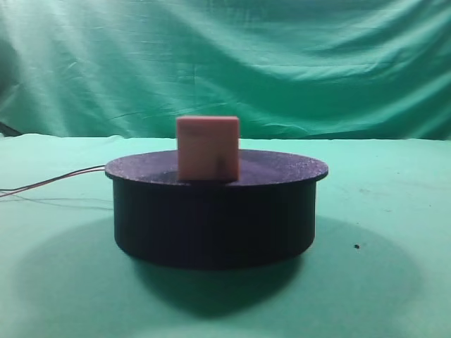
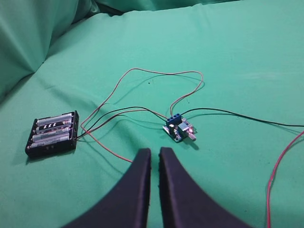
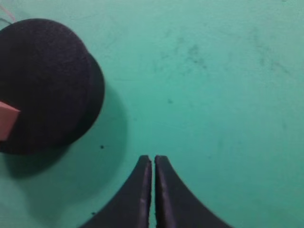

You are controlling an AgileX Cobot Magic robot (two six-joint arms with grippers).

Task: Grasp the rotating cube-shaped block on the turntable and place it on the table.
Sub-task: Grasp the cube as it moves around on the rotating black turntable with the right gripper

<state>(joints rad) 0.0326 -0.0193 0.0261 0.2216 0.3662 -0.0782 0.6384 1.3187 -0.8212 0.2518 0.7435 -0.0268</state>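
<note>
a salmon-pink cube-shaped block [image 1: 207, 148] is seen atop the round black turntable [image 1: 215, 211]. both claws, left [image 2: 155, 153] and right [image 3: 153, 160], are held nearly closed, empty, above the green cloth worktop [image 1: 394, 232].

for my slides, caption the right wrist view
Shut right gripper hovers over green table beside turntable carrying the cube-shaped block.

cube-shaped block [image 1: 207, 148] on turntable [image 1: 215, 211], turntable on table [image 1: 394, 211], wires [image 1: 53, 183] trailing left

Cube-shaped block [image 3: 7, 120] cut by the left edge of the right wrist view, one corner showing. Turntable [image 3: 47, 80] clipped there too. Wires [image 1: 53, 179] running off the left edge in the exterior high view. Battery-holder [image 2: 52, 134] labels too small to read. Both arms out of the high view.
</note>
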